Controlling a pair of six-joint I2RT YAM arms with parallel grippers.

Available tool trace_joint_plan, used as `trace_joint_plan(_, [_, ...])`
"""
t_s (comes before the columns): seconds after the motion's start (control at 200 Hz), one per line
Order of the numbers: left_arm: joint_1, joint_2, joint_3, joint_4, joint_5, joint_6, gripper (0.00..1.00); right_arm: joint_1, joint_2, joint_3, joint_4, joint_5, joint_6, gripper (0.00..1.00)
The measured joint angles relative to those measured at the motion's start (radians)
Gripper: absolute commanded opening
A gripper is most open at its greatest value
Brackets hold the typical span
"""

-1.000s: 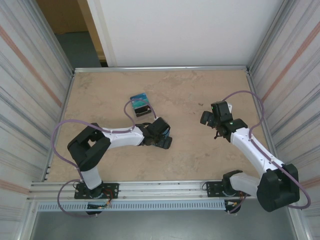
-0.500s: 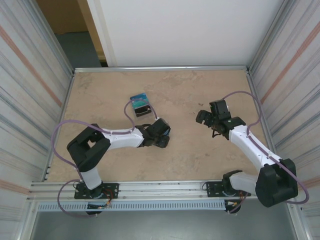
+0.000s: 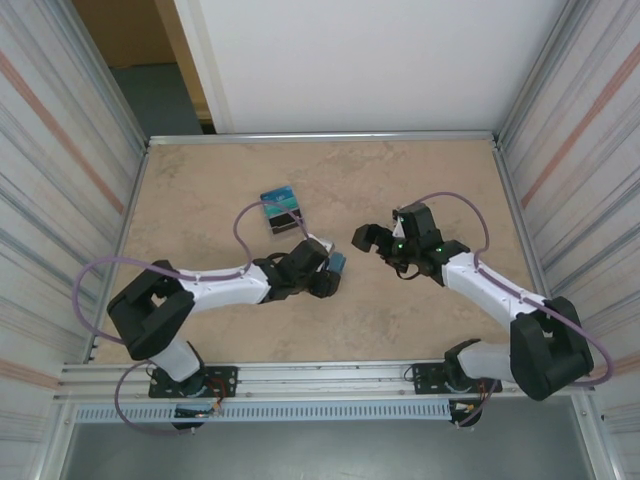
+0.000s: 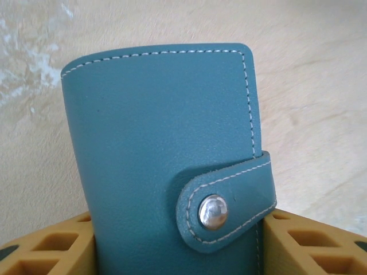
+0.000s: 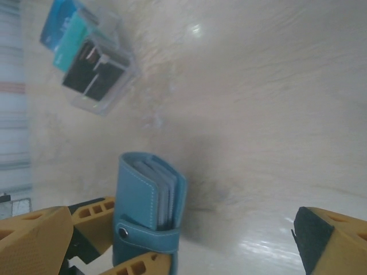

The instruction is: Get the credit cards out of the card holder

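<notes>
- Two jaws of your left gripper point(image 3: 328, 278) clamp the snapped-shut card holder point(image 4: 166, 143).
- Your right gripper point(image 3: 378, 235), spread wide, hangs at its three o'clock.
- The credit cards point(image 3: 282, 210) lie at eleven o'clock.

Lighting bright and even, shadows faint. The card holder point(image 4: 166, 154) is sharp in the left wrist view. Right wrist view blurred, with glare on the counter point(image 5: 196, 27).

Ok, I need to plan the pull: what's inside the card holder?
Between the card holder's covers, pale grey-blue pocket layers show at the open end. The snap strap is fastened across it, so whether cards sit in them is hidden.
</notes>
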Motion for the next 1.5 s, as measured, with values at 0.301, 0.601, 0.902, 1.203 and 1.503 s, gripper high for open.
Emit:
trace_joint_plan(0.301, [0.0, -0.055, 0.0, 0.045, 0.014, -0.021, 0.54, 0.061, 0.105, -0.002, 0.13, -0.098, 0.066, 0.91])
trace_joint_plan(0.601, [0.0, -0.076, -0.005, 0.074, 0.015, -0.026, 0.54, 0.077, 0.155, -0.002, 0.221, -0.138, 0.111, 0.62])
trace_joint_plan(0.902, [0.002, -0.085, -0.021, 0.106, 0.029, -0.03, 0.79, 0.078, 0.167, 0.0, 0.262, -0.168, 0.113, 0.19])
trace_joint_plan(1.203, [0.097, -0.255, -0.118, 0.173, 0.119, -0.026, 0.99, 0.034, 0.143, 0.0, 0.22, -0.168, 0.073, 0.04])
trace_joint_plan(1.503, [0.4, -0.377, -0.216, 0.232, 0.33, -0.061, 0.92, -0.039, 0.059, 0.014, 0.18, -0.261, -0.048, 0.03])
